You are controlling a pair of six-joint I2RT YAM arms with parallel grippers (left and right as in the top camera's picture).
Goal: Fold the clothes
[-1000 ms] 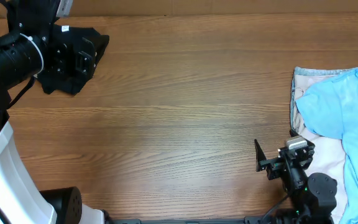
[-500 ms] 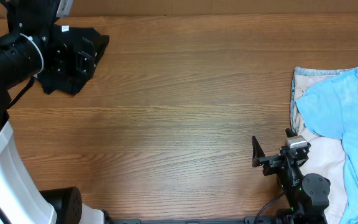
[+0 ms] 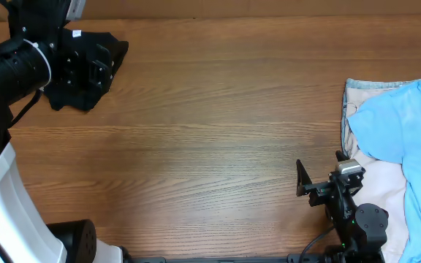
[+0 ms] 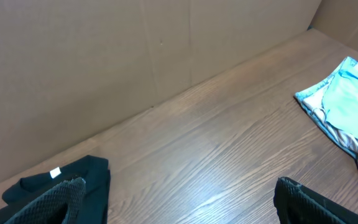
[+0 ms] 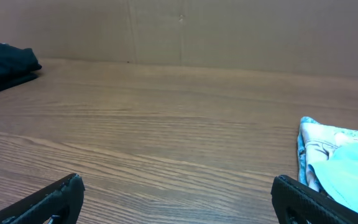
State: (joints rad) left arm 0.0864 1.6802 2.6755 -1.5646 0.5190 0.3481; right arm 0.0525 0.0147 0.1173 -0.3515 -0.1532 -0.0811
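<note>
Found both pincers spread wide and empty. Noted right pincer (image 3: 320, 172) low over the near right of the counter (image 3: 218, 124), just beside the garment pile. Noted left pincer (image 4: 179, 208) at far left, over the black shirt (image 3: 86, 66). Not touching the fabric but hovering high above it.

Located the light blue T-shirt (image 3: 404, 131) at the right edge, crumpled, lying on a cream piece (image 3: 378, 197), partly cut off by the frame. Located the black shirt bunched at the far left corner, white tag (image 4: 56, 173) showing.

Judged step in hand: fetching the next garment from the right pile, probably the blue one on top.

To do well:
- Approach the T-shirt's left edge with the right pincer, low and level.
- Pinch the top layer only, to avoid lifting the cream fabric along with it.
- Drag toward the bare middle of the counter, well apart from both heaps.
- Bring the left pincer across for a second corner; pull flat before any fold.
- Expect sagging and bunching; grip at a hem or seam rather than mid-cloth.
</note>
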